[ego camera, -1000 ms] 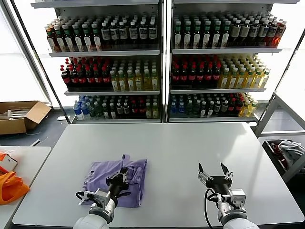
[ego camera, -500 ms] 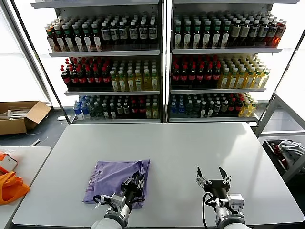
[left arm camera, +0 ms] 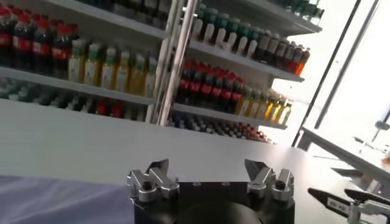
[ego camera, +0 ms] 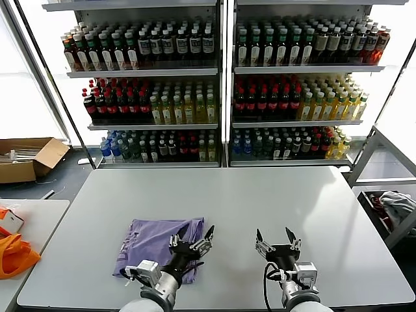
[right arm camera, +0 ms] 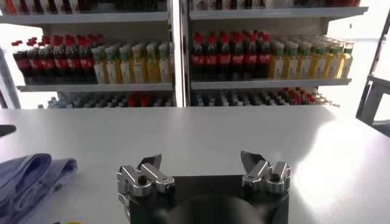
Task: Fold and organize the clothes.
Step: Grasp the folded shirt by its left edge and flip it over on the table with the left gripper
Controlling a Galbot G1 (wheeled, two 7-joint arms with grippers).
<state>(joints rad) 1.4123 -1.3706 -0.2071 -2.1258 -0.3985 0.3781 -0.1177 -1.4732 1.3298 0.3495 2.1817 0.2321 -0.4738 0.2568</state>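
Observation:
A lavender T-shirt [ego camera: 156, 244] lies folded on the grey table [ego camera: 260, 201], left of centre near the front edge, with dark lettering showing at its left side. My left gripper [ego camera: 194, 234] hovers open over the shirt's right edge, holding nothing. A strip of the shirt [left arm camera: 55, 201] shows beside my left gripper [left arm camera: 207, 170] in the left wrist view. My right gripper [ego camera: 273, 238] is open and empty over bare table to the right of the shirt. In the right wrist view the folded shirt [right arm camera: 27, 179] lies off to the side of my right gripper [right arm camera: 201, 164].
Shelves of bottled drinks [ego camera: 221, 84] stand behind the table. An orange fabric item [ego camera: 14, 255] rests on a side table at the far left. A cardboard box [ego camera: 26, 159] sits on the floor at the left. A rack with cloth [ego camera: 393, 208] stands at the right.
My left gripper has let go of the shirt and opened after carrying its fold over to the right. The shirt now lies flat and folded. My right gripper drifted slightly left.

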